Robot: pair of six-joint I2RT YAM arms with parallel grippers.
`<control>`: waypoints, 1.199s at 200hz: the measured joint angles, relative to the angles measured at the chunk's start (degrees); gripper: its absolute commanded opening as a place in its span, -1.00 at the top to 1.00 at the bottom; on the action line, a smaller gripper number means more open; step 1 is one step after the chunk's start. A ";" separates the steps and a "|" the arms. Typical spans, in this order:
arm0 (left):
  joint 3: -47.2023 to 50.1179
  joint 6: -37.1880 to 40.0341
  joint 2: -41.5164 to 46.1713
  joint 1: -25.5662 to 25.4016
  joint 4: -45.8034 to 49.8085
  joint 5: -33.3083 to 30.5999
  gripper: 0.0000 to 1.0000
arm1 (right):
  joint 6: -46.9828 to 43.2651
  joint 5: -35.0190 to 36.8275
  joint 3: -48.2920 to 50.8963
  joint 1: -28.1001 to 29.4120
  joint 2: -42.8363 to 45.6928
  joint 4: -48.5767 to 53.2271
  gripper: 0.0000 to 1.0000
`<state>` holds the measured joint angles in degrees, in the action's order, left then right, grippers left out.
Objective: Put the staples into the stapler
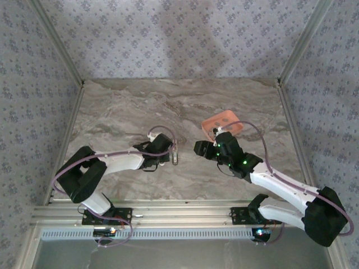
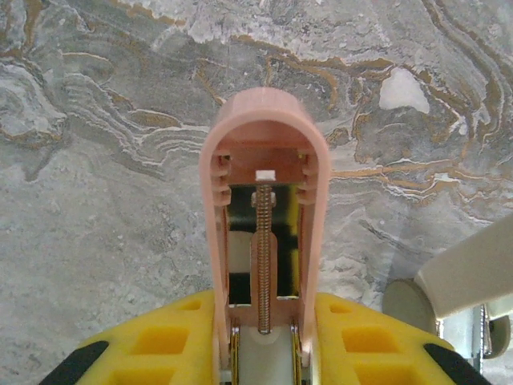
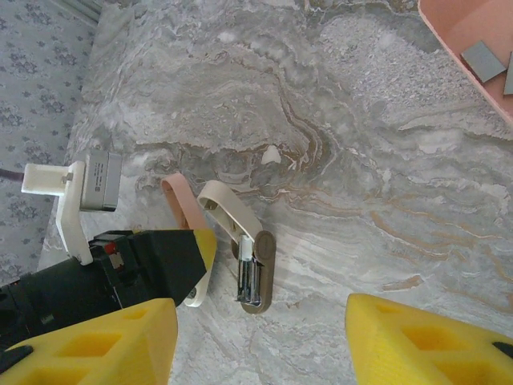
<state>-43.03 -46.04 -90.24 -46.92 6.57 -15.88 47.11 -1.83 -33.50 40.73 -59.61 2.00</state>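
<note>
Stapler (image 1: 175,152) opened on the marble table (image 1: 123,112), immediately right of the left gripper (image 1: 166,151).

Left wrist view: the left gripper (image 2: 264,337) is clamped on a second stapler's pink top cover (image 2: 264,152). One yellow finger (image 2: 160,341) presses on each side. The cover rises between them with its hollow underside and coil spring (image 2: 263,257) facing the camera.

Right wrist view: a beige arm (image 3: 231,208) fans outward from the dark base (image 3: 263,265). The base lies flat on the table, with a metal channel exposed along it. The right gripper (image 3: 261,337) hangs above the table near this base. Its yellow fingers (image 3: 417,345) are spread apart with nothing between them.

Staples (image 3: 483,62), seen as short grey strips, lie inside the salmon-pink tray (image 3: 453,32) at the upper right corner of this view. They are well apart from the right gripper's fingers and from the stapler.

Top view: the tray (image 1: 224,120) sits on the table just beyond the right gripper (image 1: 203,148), on the side away from the stapler. Its contents are too small to make out there.
</note>
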 measured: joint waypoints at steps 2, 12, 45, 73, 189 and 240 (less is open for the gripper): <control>0.00 -0.07 0.00 0.00 0.02 0.00 0.43 | 0.00 0.02 0.00 0.00 0.02 0.00 -0.17; 0.04 -0.13 0.00 0.00 0.00 -0.02 0.42 | 0.00 0.15 0.00 0.00 0.07 0.00 -0.17; 0.07 -0.55 -0.26 0.00 0.02 0.00 0.31 | 0.00 0.17 0.04 0.00 0.17 0.04 -0.17; 0.09 -0.87 -0.28 0.00 0.07 -0.02 0.25 | 0.00 0.17 0.07 0.00 0.28 0.09 -0.17; 0.09 -1.60 -0.24 0.00 0.44 -0.20 -0.02 | 0.02 0.59 0.63 0.00 0.28 0.17 -0.18; 0.09 -1.57 -0.17 0.00 0.70 -0.17 0.13 | 0.02 0.61 0.63 0.00 0.28 0.17 -0.18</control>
<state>-42.94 -47.62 -90.41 -46.92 7.27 -16.05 47.13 -1.21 -32.86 40.73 -59.33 2.17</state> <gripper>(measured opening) 0.458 0.588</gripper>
